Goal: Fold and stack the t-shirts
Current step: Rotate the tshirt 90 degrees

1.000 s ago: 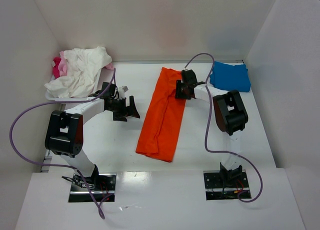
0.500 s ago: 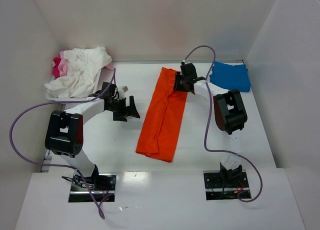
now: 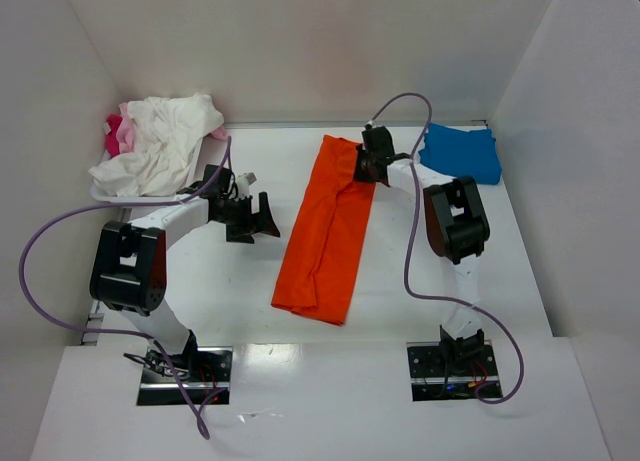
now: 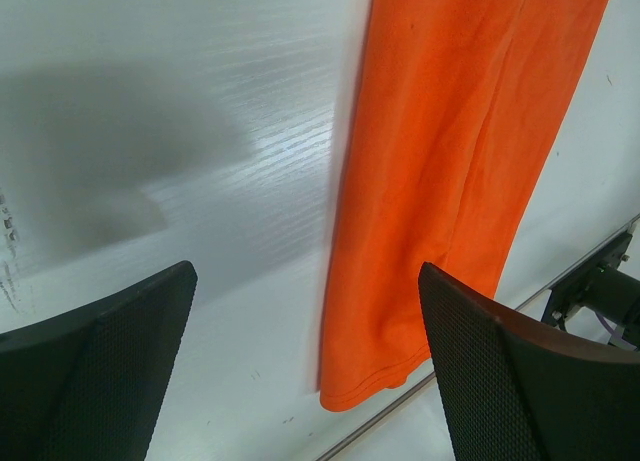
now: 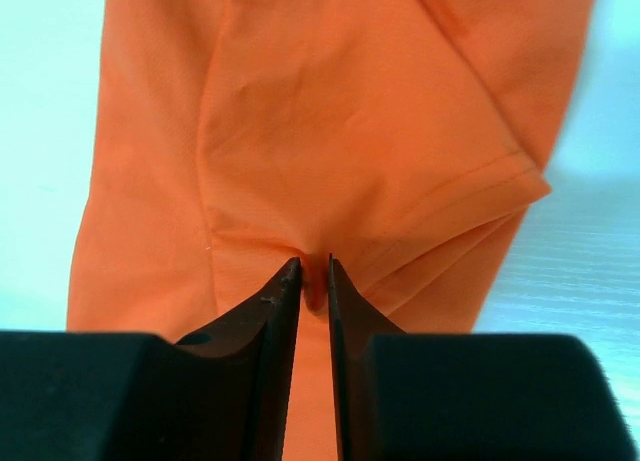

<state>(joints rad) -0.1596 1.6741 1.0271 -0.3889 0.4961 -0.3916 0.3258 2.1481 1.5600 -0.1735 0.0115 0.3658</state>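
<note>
The orange t-shirt (image 3: 330,231) lies folded into a long strip down the middle of the table. It fills the right wrist view (image 5: 340,131) and shows in the left wrist view (image 4: 450,161). My right gripper (image 3: 366,167) is shut on a pinch of its cloth near the strip's far right edge (image 5: 314,281). My left gripper (image 3: 262,221) is open and empty, just left of the strip (image 4: 305,361). A folded blue t-shirt (image 3: 460,153) lies at the far right. White (image 3: 165,146) and pink (image 3: 115,133) shirts are heaped at the far left.
The heap of shirts rests in a white tray (image 3: 108,193) at the far left. White walls close in the table on three sides. Purple cables (image 3: 410,251) loop from both arms. A metal rail (image 4: 590,281) shows at the table's near edge.
My right gripper has moved a little toward the far end of the orange strip while gripping it. The left arm has not moved.
</note>
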